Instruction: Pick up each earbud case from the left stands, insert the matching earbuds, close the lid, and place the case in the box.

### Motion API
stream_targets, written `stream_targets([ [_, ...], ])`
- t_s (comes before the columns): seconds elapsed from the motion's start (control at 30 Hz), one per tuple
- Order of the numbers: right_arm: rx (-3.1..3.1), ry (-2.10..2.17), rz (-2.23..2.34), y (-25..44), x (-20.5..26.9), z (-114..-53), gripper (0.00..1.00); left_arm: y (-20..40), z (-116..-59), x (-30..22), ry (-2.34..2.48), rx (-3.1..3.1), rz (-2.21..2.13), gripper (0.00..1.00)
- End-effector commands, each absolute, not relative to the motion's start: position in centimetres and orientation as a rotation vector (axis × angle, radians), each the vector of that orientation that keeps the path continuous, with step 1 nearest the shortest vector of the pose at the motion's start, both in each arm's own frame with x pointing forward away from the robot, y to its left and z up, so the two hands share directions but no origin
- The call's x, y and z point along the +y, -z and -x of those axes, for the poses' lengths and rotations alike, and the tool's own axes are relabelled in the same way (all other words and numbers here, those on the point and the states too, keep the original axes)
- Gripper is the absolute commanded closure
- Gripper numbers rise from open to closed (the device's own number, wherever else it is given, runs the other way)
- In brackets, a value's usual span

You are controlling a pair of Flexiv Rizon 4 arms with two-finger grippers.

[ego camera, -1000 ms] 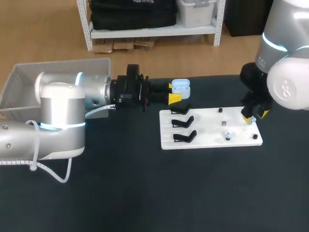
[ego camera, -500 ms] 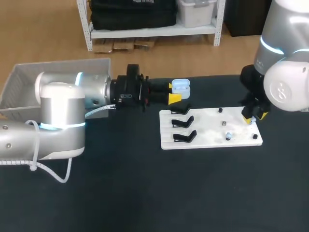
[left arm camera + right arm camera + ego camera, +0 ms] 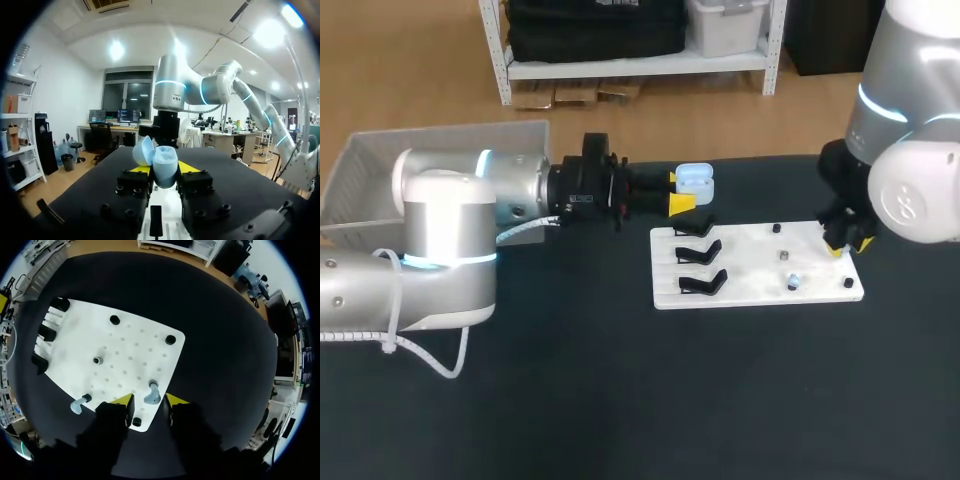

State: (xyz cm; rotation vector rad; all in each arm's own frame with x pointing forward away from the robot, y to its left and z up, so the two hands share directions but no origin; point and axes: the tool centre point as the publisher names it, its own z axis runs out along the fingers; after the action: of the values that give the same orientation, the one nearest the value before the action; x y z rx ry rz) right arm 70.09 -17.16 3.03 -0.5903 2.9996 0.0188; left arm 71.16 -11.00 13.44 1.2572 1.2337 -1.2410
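My left gripper (image 3: 682,190) is shut on a light-blue earbud case (image 3: 695,181) and holds it in the air near the white board's (image 3: 750,275) left end. The case's lid stands open (image 3: 160,162) between the yellow tips of the left gripper (image 3: 161,170). My right gripper (image 3: 847,240) hangs over the board's right end. In the right wrist view a light-blue earbud (image 3: 151,395) stands on the board (image 3: 125,355) between the right gripper's (image 3: 149,401) fingers, with gaps on both sides. A second earbud (image 3: 77,405) lies near the board's edge.
Three black stands (image 3: 700,255) line the board's left end, all without cases. Small black pegs (image 3: 170,339) dot the board. A grey box (image 3: 380,170) sits at the table's far left, behind my left arm.
The right gripper's fingers have drawn closer together around the earbud, and the right arm has shifted slightly. The left arm and the case have not moved.
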Motion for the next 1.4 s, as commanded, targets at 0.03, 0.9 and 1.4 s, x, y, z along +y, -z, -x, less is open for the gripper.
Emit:
stream_targets([
  [0.03, 2.992, -0.011, 0.585, -3.0, -17.1, -69.8, 0.69, -13.4, -71.0, -11.0, 1.234, 1.233, -1.251, 1.0],
  [0.9, 2.97, 0.129, 0.548, -8.5, -16.8, -68.8, 1.0, -13.4, -71.0, -11.0, 1.234, 1.233, -1.251, 1.0],
  [1.4, 2.947, 0.057, 0.361, -20.3, -9.8, -66.7, 1.0, -13.4, -71.0, -11.0, 1.234, 1.233, -1.251, 1.0],
])
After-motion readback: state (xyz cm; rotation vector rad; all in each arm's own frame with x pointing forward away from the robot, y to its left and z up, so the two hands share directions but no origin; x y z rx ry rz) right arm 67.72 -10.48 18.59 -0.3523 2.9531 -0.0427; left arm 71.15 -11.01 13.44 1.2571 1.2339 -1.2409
